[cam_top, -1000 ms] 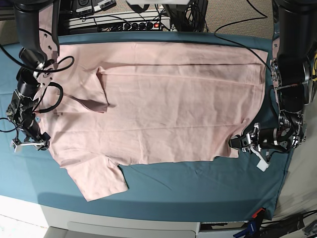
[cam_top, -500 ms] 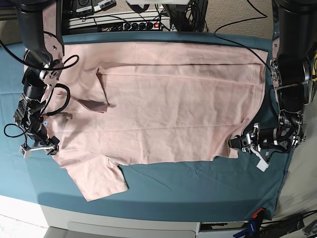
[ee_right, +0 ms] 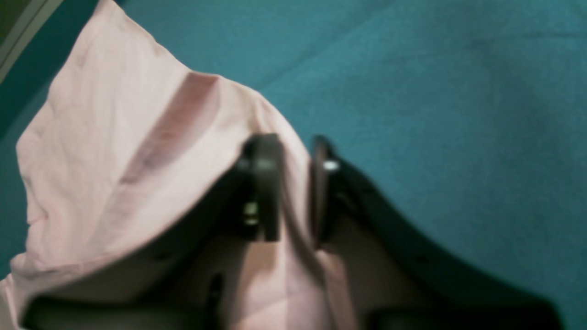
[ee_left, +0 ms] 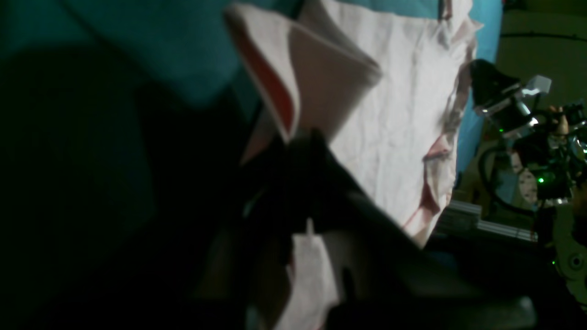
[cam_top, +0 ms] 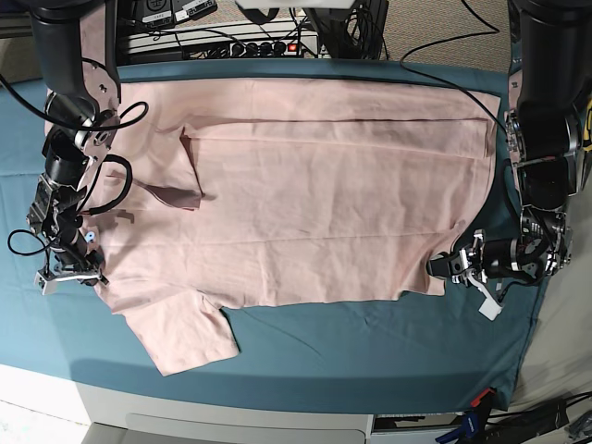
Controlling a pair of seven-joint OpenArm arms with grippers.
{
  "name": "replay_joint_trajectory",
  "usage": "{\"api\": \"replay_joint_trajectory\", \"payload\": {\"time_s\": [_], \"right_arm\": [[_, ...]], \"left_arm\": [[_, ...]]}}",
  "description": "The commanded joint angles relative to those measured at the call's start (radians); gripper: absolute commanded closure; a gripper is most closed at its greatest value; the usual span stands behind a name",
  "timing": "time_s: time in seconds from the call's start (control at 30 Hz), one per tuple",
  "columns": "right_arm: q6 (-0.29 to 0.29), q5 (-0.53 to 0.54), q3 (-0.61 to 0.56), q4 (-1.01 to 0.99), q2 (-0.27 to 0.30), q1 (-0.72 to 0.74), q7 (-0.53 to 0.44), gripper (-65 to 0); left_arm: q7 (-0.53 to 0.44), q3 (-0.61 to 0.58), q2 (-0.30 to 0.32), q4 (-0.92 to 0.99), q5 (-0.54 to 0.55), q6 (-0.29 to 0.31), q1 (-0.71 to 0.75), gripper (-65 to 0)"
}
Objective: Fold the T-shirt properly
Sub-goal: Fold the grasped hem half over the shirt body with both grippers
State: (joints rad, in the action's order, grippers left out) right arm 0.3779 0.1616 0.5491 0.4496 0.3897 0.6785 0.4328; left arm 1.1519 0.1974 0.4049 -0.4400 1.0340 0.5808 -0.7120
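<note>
A: Step in hand, as judged: one near corner of the T-shirt (cam_top: 314, 199) is being gripped, the other still being closed on, ahead of a lengthwise fold. The shirt is being spread flat on the teal cloth (cam_top: 370, 342) over the worktop, one sleeve tucked in at the far side, the other sleeve lying loose near the front edge.

B: Left tool (cam_top: 450, 266)?

A: Clenched on the shirt's near hem corner; in the left wrist view a peak of pink fabric is being pinched and lifted between dark jaws.

B: Right tool (ee_right: 293, 192)?

A: Cloth is lying between its two closing pads in the right wrist view, at the shirt's edge by the loose sleeve. A narrow gap is being left between the pads, filled by a fold of fabric, so it is being read as about to grasp the shirt.

B: Next move?

A: Probably both corners are to be raised together and carried toward the far edge, evenly, so the crease is not being skewed.

B: Containers?

A: None being seen.
</note>
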Motion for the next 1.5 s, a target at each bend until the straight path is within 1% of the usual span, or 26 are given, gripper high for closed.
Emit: {"api": "replay_joint_trajectory", "payload": {"time_s": [0.0, 0.03, 0.17, 0.2, 0.23, 0.3, 0.37, 0.43, 0.5, 0.67, 0.73, 0.8, 0.93, 1.0, 1.1, 1.27, 1.47], "right_arm": [[0.008, 0.012, 0.000, 0.014, 0.015, 0.034, -0.034, -1.7], [0.007, 0.008, 0.000, 0.014, 0.016, 0.034, -0.037, 0.0], [0.009, -0.006, 0.000, 0.014, 0.024, 0.034, -0.042, 0.0], [0.020, -0.010, 0.000, 0.014, 0.027, 0.034, -0.042, 0.0], [0.045, -0.022, 0.000, 0.016, 0.029, 0.033, -0.042, 0.0], [0.124, -0.035, -0.001, 0.017, 0.037, 0.032, -0.042, 0.0], [0.188, -0.035, -0.015, 0.039, 0.043, 0.024, -0.041, 0.0], [0.222, -0.035, -0.050, 0.083, 0.042, 0.004, -0.036, 0.0], [0.243, -0.030, -0.106, 0.142, 0.042, -0.025, -0.030, 0.0], [0.251, -0.027, -0.274, 0.340, 0.042, -0.136, -0.006, 0.0], [0.250, -0.027, -0.317, 0.418, 0.042, -0.176, 0.013, 0.0], [0.249, -0.023, -0.340, 0.482, 0.042, -0.209, 0.031, 0.0], [0.249, 0.040, -0.337, 0.560, 0.044, -0.258, 0.075, 0.0], [0.254, 0.075, -0.337, 0.582, 0.048, -0.280, 0.097, 0.0], [0.283, 0.097, -0.337, 0.608, 0.060, -0.320, 0.106, 0.0], [0.292, 0.135, -0.336, 0.688, 0.077, -0.404, 0.122, 0.0], [0.293, 0.183, -0.331, 0.844, 0.076, -0.501, 0.204, 0.0]], "left_arm": [[-0.007, 0.002, 0.014, -0.013, 0.029, 0.009, -0.034, 0.0], [-0.007, 0.002, 0.014, -0.013, 0.029, 0.009, -0.034, 0.0], [-0.007, 0.002, 0.014, -0.013, 0.031, 0.009, -0.034, 0.0], [-0.007, 0.002, 0.015, -0.013, 0.036, 0.009, -0.034, 0.0], [-0.007, 0.002, 0.017, -0.013, 0.047, 0.016, -0.034, 0.0], [-0.005, 0.002, 0.025, -0.013, 0.071, 0.038, -0.034, 0.0], [0.007, 0.002, 0.037, -0.013, 0.097, 0.050, -0.034, 0.0], [0.023, 0.002, 0.049, -0.013, 0.127, 0.058, -0.034, 0.0], [0.052, 0.002, 0.061, -0.013, 0.161, 0.087, -0.033, 0.0], [0.117, 0.002, 0.087, -0.013, 0.256, 0.102, -0.033, 0.0], [0.146, 0.002, 0.095, -0.013, 0.286, 0.117, -0.033, 0.0], [0.185, 0.002, 0.103, -0.013, 0.328, 0.117, -0.033, 0.0], [0.241, 0.002, 0.120, -0.013, 0.382, 0.117, -0.030, 0.0], [0.244, 0.002, 0.130, -0.013, 0.404, 0.117, -0.022, 0.0], [0.244, 0.002, 0.143, -0.014, 0.450, 0.117, 0.004, 0.0], [0.244, 0.002, 0.151, -0.044, 0.450, 0.117, 0.067, 0.0], [0.244, 0.002, 0.175, -0.129, 0.450, 0.117, 0.133, 0.0]]}}
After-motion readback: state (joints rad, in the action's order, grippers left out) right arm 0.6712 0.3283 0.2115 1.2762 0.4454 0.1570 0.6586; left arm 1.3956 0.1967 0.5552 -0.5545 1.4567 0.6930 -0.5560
